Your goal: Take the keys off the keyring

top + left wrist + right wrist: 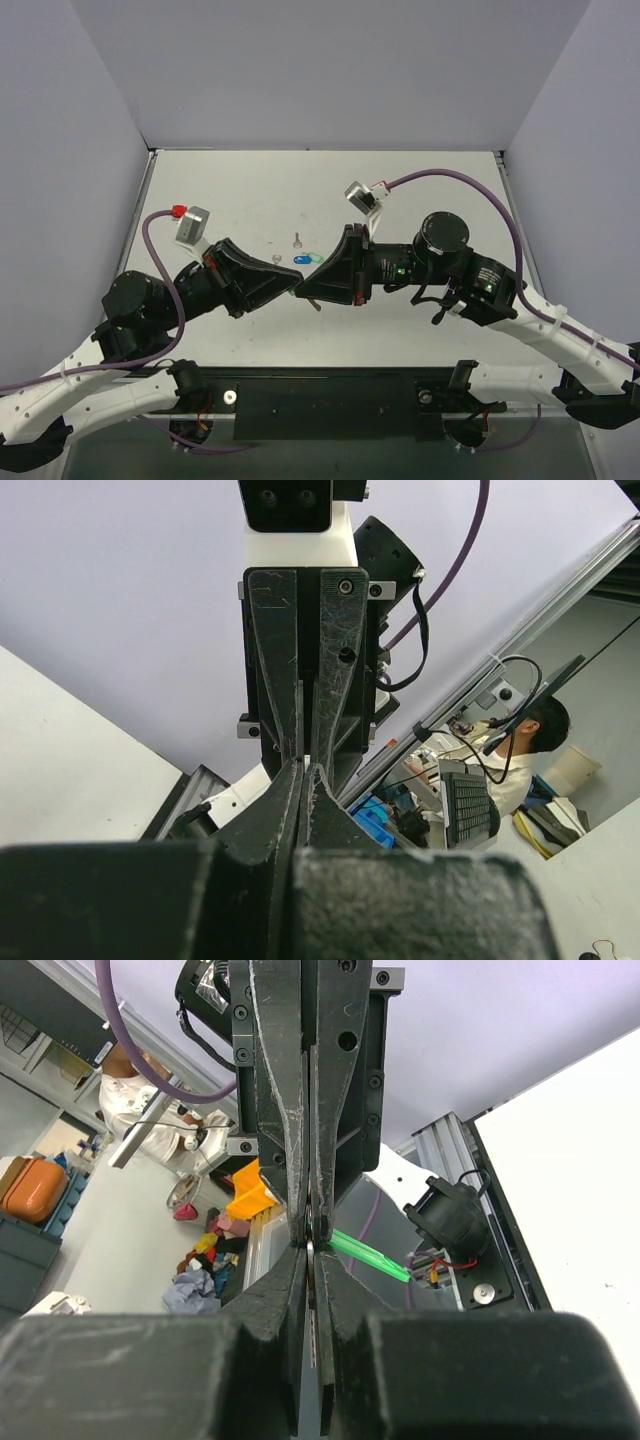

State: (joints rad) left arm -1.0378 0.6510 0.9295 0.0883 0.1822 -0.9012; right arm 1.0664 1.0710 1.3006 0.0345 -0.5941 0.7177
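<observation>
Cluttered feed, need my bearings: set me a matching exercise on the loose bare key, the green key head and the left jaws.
A. bare silver metal key
B. green plastic key head
C. black left gripper

1. jaws shut, tip to tip with the right gripper
2. sticking out where both grippers meet
3. lying loose on the white table

Pairs: A-3, B-2, C-1

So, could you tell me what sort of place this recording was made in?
Probably a robotics lab: a white table walled by plain panels, and beyond it a person beside a keyboard.
</observation>
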